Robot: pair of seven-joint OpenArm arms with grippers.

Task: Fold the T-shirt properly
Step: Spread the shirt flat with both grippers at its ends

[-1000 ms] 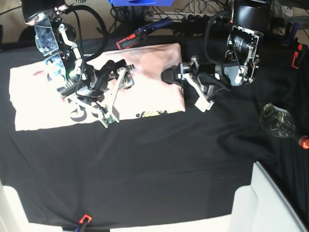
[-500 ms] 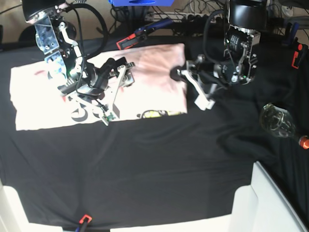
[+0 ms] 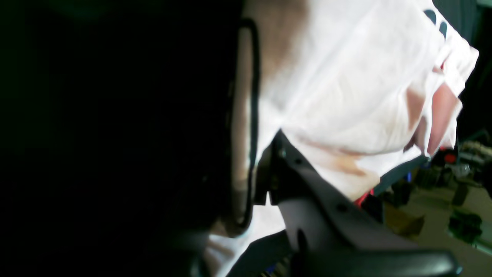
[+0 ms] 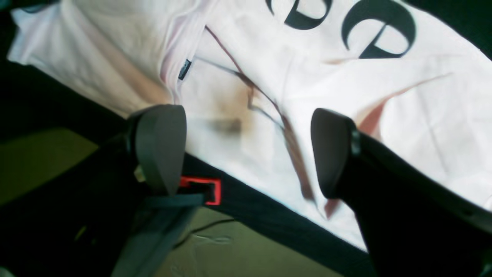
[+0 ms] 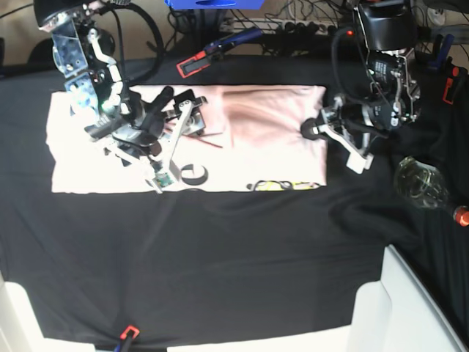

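The T-shirt point(image 5: 242, 139) lies flat as a wide pale pink band across the far half of the surface point(image 5: 242, 264), which is covered by a black cloth. Fragments of black lettering point(image 5: 194, 174) show along the near edge of the T-shirt, and larger black letters appear in the right wrist view. The left pincer point(image 5: 314, 130), at the right of the base view, is closed on the right edge of the T-shirt; the left wrist view shows the fabric gathered against one dark finger point(image 3: 307, 192). The right pincer point(image 5: 176, 139), at the left of the base view, stands over the left-centre of the T-shirt with its jaws apart. In the right wrist view, both dark pads point(image 4: 161, 146) sit above the fabric with nothing between them, close to a small dark label point(image 4: 185, 69). A red clamp point(image 4: 205, 190) is visible on the edge of the surface. A clear glass vessel point(image 5: 421, 183) rests at the right, well apart from the T-shirt.
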